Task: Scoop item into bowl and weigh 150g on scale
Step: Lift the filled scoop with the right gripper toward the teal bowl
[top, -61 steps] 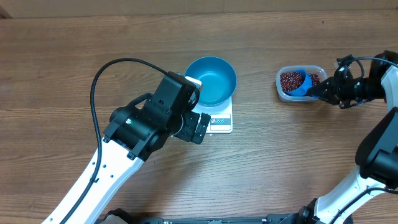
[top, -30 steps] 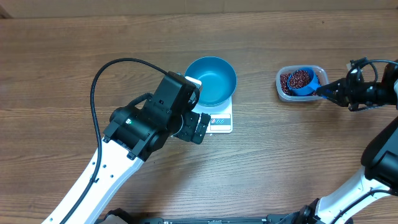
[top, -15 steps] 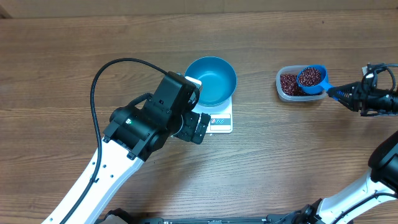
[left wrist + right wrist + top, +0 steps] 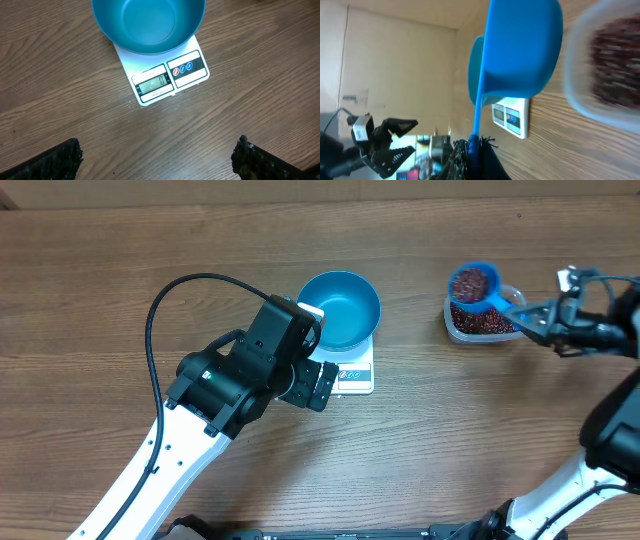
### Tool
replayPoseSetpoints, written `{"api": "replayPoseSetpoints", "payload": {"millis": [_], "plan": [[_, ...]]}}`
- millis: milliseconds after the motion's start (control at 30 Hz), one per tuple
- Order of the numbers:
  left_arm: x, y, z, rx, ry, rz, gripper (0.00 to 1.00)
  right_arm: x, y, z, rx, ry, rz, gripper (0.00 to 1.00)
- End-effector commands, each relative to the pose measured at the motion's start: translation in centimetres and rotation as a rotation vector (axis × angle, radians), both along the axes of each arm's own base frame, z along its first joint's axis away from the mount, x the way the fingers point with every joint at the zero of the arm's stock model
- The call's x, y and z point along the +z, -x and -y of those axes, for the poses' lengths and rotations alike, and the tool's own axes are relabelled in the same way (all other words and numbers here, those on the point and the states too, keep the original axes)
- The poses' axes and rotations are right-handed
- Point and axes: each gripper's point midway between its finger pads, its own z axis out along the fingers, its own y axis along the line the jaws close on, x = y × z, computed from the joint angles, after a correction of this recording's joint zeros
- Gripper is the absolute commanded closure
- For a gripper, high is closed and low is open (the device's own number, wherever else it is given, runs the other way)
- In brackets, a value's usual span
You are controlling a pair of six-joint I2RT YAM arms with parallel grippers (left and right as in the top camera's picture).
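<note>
The blue bowl [image 4: 340, 310] stands empty on the white scale [image 4: 357, 376]; the left wrist view shows the bowl [image 4: 147, 22] and the scale's display [image 4: 154, 84]. My left gripper [image 4: 320, 385] hovers open just in front of the scale, its fingertips [image 4: 57, 160] far apart over bare wood. My right gripper [image 4: 535, 320] is shut on the handle of a small blue scoop [image 4: 474, 284]. The scoop is full of red-brown beans and is held above the far left corner of the clear tub [image 4: 497, 325] of beans. From the right wrist, the scoop [image 4: 520, 50] is seen from below.
The black cable [image 4: 165, 295] of the left arm loops over the table to the left of the bowl. The tub appears blurred at the right of the right wrist view [image 4: 605, 65], with the scale [image 4: 512, 117] beyond the scoop.
The right gripper has lifted the scoop, loaded with beans, out of the tub and carried it up and slightly left. The left arm has not moved.
</note>
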Motion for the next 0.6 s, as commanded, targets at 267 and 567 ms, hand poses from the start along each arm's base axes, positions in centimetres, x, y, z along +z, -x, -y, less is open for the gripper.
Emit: {"api": "replayPoseSetpoints", "payload": {"millis": [267, 567], "plan": [[0.2, -0.1, -0.1, 0.013, 0.011, 0.001, 0.0, 4.7, -2.8, -11.1, 0.229, -0.111, 0.313, 0.96], [0.2, -0.1, -0.1, 0.013, 0.011, 0.001, 0.0, 4.4, -4.2, -15.7, 0.358, -0.034, 0.381, 0.96]]}}
